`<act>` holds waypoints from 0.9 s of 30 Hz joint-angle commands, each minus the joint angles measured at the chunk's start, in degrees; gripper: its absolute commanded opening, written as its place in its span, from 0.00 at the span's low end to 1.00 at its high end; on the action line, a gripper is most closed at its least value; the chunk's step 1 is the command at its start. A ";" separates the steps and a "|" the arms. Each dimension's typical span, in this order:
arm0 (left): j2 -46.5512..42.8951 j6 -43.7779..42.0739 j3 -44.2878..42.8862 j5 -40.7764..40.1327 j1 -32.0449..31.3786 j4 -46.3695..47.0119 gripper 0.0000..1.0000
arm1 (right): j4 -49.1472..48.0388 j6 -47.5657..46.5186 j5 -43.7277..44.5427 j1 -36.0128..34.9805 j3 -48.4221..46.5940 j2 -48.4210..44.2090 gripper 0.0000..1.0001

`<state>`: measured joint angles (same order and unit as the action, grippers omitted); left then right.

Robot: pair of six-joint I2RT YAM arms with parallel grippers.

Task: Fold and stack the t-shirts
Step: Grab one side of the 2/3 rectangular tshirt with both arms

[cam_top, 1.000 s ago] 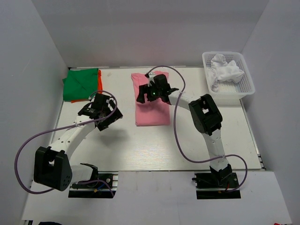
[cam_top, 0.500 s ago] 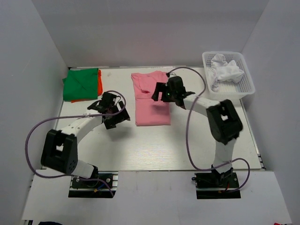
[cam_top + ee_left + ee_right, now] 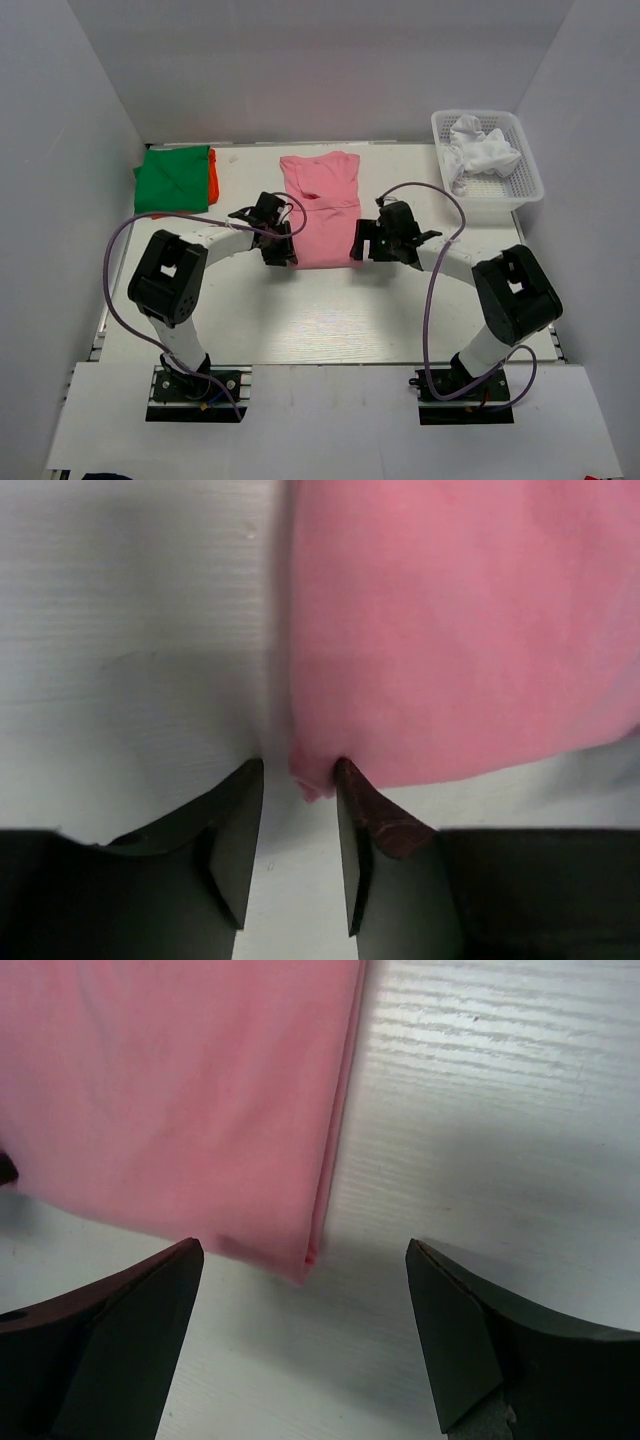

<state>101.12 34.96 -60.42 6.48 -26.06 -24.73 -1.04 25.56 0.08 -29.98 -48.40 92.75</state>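
The pink t-shirt [image 3: 320,205] lies flat and folded lengthwise mid-table, collar end far. My left gripper [image 3: 283,252] is down at its near left corner. In the left wrist view that corner [image 3: 312,780] sits between the narrowed jaws of the left gripper [image 3: 299,767], touching the right finger and apart from the left one. My right gripper [image 3: 362,243] is at the near right corner. In the right wrist view it [image 3: 303,1247] stands wide open, and the folded pink corner [image 3: 305,1245] lies between its fingers without touching them. Folded green [image 3: 172,180] and orange [image 3: 212,176] t-shirts lie stacked at the far left.
A white mesh basket [image 3: 497,198] at the far right holds a crumpled white t-shirt [image 3: 482,150]. Grey walls close in the table on three sides. Purple cables loop off both arms above the near half of the table.
Both grippers came down from the shirt's far and left side to its near corners. The left jaws narrowed around the near left corner. The right jaws stayed wide.
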 commanded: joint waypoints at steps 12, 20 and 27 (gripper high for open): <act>2.95 -1.13 -0.49 -2.35 -2.32 -0.76 0.10 | -2.39 0.10 -9.74 -0.08 0.15 5.25 0.50; -1.00 0.20 0.65 -1.13 -3.38 -4.44 0.00 | -0.81 -0.42 -14.05 -0.43 1.11 2.97 0.00; -13.82 1.43 4.78 5.29 -6.54 -12.15 0.00 | 13.85 -3.32 -23.62 -0.61 3.23 -7.05 0.00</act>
<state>94.70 35.68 -56.21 8.36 -31.42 -30.96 5.17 24.47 -17.19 -30.20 -45.17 89.93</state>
